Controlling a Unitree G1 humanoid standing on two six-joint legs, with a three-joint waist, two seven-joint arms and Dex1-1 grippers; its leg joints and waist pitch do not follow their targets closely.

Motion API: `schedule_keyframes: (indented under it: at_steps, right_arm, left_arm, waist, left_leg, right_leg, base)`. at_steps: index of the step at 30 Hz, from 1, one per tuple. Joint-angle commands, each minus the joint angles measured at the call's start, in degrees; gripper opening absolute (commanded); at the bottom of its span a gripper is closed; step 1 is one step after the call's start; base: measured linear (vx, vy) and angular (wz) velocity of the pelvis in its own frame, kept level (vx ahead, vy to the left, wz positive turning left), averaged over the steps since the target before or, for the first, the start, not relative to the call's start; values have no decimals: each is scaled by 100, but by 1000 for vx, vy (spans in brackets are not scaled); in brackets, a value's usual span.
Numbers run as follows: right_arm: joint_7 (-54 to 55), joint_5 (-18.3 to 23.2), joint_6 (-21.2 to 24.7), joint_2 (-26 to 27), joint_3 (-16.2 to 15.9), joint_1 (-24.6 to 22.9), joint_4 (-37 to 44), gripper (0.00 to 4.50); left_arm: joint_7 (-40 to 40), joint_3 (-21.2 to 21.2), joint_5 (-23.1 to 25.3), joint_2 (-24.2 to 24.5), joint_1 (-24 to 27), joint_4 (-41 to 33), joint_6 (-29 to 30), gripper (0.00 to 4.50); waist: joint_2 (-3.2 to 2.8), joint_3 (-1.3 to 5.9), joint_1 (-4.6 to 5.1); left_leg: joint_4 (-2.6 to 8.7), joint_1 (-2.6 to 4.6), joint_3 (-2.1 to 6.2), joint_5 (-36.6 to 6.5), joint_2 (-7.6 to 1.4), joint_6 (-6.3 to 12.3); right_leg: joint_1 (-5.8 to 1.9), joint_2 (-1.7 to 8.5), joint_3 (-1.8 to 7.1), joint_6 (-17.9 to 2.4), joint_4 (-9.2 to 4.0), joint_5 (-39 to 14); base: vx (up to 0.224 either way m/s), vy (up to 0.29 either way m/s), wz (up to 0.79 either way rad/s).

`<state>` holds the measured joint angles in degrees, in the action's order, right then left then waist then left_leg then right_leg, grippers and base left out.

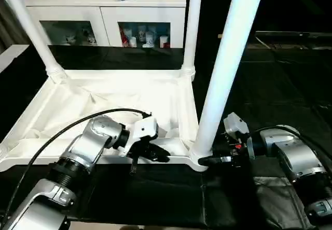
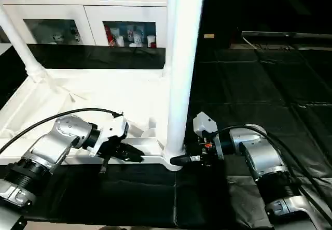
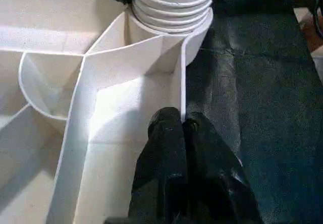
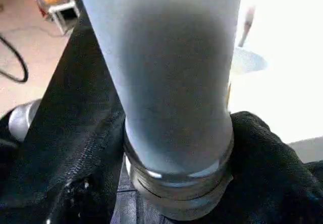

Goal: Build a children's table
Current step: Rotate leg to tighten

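The white children's table top lies upside down on a black mat, ribbed side up. Two legs stand in its far corner sockets, one on the left and one on the right. A third leg stands upright in the near right socket. My left gripper is shut on the top's thin near rim, a little left of that socket. My right gripper holds this leg's base from the right, and its black fingers press against both sides of the tube.
A white cabinet with glass doors and small items inside stands behind the table top. The black mat spreads to the right and along the near edge. A black cable loops over my left forearm.
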<state>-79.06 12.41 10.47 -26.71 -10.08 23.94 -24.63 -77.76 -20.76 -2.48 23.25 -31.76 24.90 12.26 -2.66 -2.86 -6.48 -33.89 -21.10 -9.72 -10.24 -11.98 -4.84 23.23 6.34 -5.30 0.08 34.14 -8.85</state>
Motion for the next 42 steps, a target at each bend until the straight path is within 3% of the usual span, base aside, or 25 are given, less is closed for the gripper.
schedule_keyframes:
  at_steps: [1, 4, 6, 7, 8, 12, 16, 17, 21, 27, 30, 36, 40, 42]
  right_arm:
    - [360, 193, 93, 263, 60, -44, 254, 275]
    - [1179, 69, 230, 609, 162, -152, 319, 275]
    - [2098, -150, 382, 1033, 218, -211, 315, 274]
    - [2722, -266, 523, 1356, 283, -219, 320, 274]
    - [2766, -272, 535, 1380, 289, -219, 321, 274]
    - [3485, -391, 879, 1775, 349, -131, 335, 274]
    - [4108, -617, 980, 2169, 219, -45, 405, 274]
    - [4115, -606, 901, 2243, 169, -42, 412, 330]
    - [4225, -562, 1004, 2337, 270, -82, 504, 350]
    - [4069, -407, 1071, 2227, 350, -160, 707, 427]
    - [3647, -258, 1031, 1913, 436, -224, 856, 444]
    - [2675, -114, 884, 1169, 504, -257, 937, 444]
    - [1767, 0, 738, 574, 486, -203, 894, 444]
    - [1300, 24, 658, 302, 416, -179, 882, 444]
  left_arm:
    - [383, 121, -11, -192, -146, -106, 145, 0]
    - [805, 272, -61, -432, -165, -119, 392, 0]
    - [1285, 310, 1, -708, -158, -160, 593, 0]
    - [1631, 317, 54, -911, -162, -168, 748, 0]
    - [1655, 318, 57, -926, -163, -168, 760, 0]
    - [2177, 379, 109, -1269, -227, -84, 935, 0]
    - [2950, 529, 215, -1711, -380, 81, 1131, 0]
    - [3140, 577, 248, -1804, -451, 145, 1153, 0]
    - [3180, 592, 305, -1817, -453, 88, 1214, 0]
    - [2946, 541, 302, -1615, -374, -12, 1123, 0]
    - [2622, 524, 259, -1395, -314, -41, 966, 0]
    - [2060, 444, 279, -1028, -298, 38, 636, 0]
    - [1359, 318, 168, -695, -190, -66, 399, 0]
    - [953, 200, 147, -488, -130, -130, 240, 0]
  waist:
    - [56, 396, 32]
    - [40, 396, 72]
    - [48, 384, 134]
    - [22, 370, 192]
    - [39, 377, 233]
    - [23, 380, 330]
    - [26, 380, 347]
    - [53, 379, 352]
    - [23, 371, 320]
    - [9, 376, 315]
    - [9, 383, 323]
    - [-5, 426, 283]
    - [8, 425, 238]
    - [19, 420, 213]
  left_leg:
    - [401, 43, -35, -1377, -92, 301]
    - [420, 54, -15, -1494, -73, 184]
    - [439, 21, 1, -1551, -62, 144]
    - [444, 15, -4, -1552, -63, 91]
    - [451, 2, 18, -1573, -39, 43]
    - [436, 14, 13, -1601, -25, 89]
    - [435, 17, 1, -1589, -23, 133]
    - [431, 14, -6, -1591, -22, 135]
    - [446, 27, 2, -1675, -24, 167]
    - [457, 25, 12, -1723, -34, 156]
    - [462, -3, 15, -1651, -33, 194]
    - [404, -7, -7, -1241, -43, 364]
    - [377, 0, -28, -1151, -52, 474]
    - [381, 2, -32, -1215, -62, 496]
  right_leg:
    - [-296, 174, 219, -1329, -385, -1682]
    - [-299, 181, 204, -1181, -427, -1994]
    - [-316, 176, 189, -1089, -436, -2107]
    - [-299, 161, 201, -1069, -443, -2074]
    - [-329, 176, 175, -1017, -447, -2208]
    - [-303, 162, 181, -971, -486, -2283]
    - [-292, 154, 184, -953, -501, -2226]
    - [-287, 148, 183, -941, -504, -2228]
    - [-284, 151, 184, -903, -520, -2252]
    - [-285, 159, 191, -916, -510, -2152]
    - [-309, 160, 197, -964, -485, -1953]
    - [-344, 153, 208, -1316, -386, -1030]
    - [-351, 158, 204, -1466, -362, -887]
    - [-358, 159, 200, -1445, -364, -1041]
  base:
    - [0, 0, 0]
    - [0, 0, 0]
    - [0, 0, 0]
    - [0, 0, 0]
    - [0, 0, 0]
    - [0, 0, 0]
    - [0, 0, 0]
    - [0, 0, 0]
    - [0, 0, 0]
    - [0, 0, 0]
    - [0, 0, 0]
    - [0, 0, 0]
    - [0, 0, 0]
    - [0, 0, 0]
